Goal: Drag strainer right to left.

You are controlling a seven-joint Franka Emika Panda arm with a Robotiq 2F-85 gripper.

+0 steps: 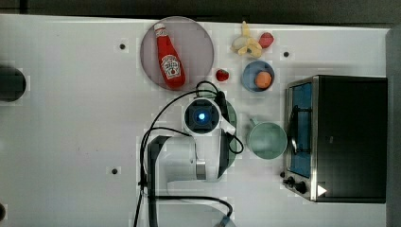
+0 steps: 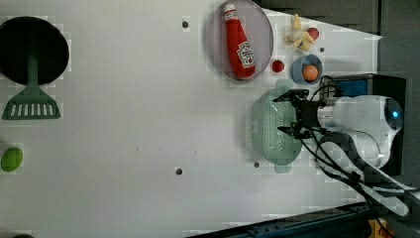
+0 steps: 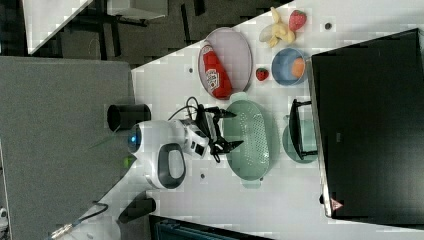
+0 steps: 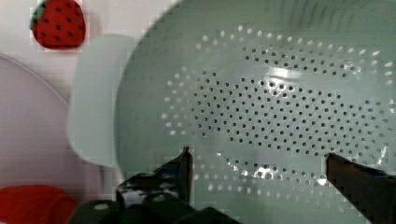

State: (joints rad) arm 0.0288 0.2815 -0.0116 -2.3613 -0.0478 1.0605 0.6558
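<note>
**Left view: claw spread wide over the strainer**

The strainer (image 2: 270, 126) is lying on the white table (image 2: 138, 163) with its long axis running top to bottom in the left view, one rim tab pointing toward the plate (image 2: 262, 29) and the other toward the table's near edge. In the right view it is sitting between the arm and the toaster oven (image 3: 370, 125), just beside the mug (image 3: 300, 137).

The claw (image 2: 291, 113) is hanging over the strainer's right-hand rim in the left view, its fingers spread wide and holding nothing. In the wrist view the two finger tips are framing the perforated bottom; contact with the strainer cannot be determined.

Count:
- one strainer
- one mug
- one ketchup bottle (image 2: 239, 42), lying on the one plate
- one spatula (image 2: 30, 101)
</note>
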